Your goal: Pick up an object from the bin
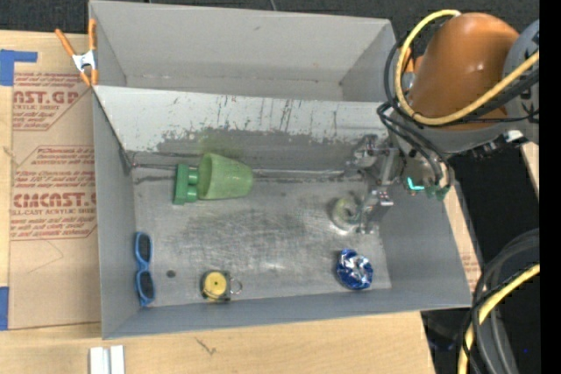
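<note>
Well to the view's right of the pale green plastic cup (215, 179), which lies on its side with a darker green ribbed base, the gripper (372, 208) is down near the floor of the grey metal bin (263, 48). It hangs beneath the arm's rounded orange cover (460, 61). Whether its jaws are apart or together cannot be told; dark metal parts and cables crowd that spot.

Just beside the gripper, on the side facing the cup, sits a small pale greenish round thing (344, 210), roughly level with the cup. It looks to touch the gripper's tip, though nothing can be seen clamped.

Lower than the cup and far to its right, near the front wall, lies a crumpled blue-and-white ball (353, 270). Straight below the cup rests a small round yellow tape measure (214, 285). Below the cup and to its left, against the side wall, lies a pair of blue plastic sunglasses (142, 267).
</note>
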{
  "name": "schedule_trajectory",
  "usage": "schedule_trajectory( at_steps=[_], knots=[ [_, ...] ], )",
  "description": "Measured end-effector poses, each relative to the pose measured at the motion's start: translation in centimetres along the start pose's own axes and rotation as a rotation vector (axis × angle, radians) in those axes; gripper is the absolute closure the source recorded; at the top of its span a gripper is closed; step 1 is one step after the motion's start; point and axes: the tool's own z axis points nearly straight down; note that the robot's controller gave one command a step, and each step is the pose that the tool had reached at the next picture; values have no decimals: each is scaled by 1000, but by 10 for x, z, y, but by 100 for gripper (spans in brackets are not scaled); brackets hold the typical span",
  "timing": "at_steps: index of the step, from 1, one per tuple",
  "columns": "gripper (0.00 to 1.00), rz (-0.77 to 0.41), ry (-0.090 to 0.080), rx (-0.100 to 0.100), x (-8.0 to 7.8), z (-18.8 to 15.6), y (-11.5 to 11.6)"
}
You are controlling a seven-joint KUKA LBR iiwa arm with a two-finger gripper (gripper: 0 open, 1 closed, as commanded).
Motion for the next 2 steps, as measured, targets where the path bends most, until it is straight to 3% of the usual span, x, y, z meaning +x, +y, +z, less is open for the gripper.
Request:
schedule_trajectory(
  at_steps=[1, 2],
  knots=[
    [0, -253, 0, 0, 61, 73, -21],
    [0, -391, -22, 4, 45, 149, -24]
  ],
)
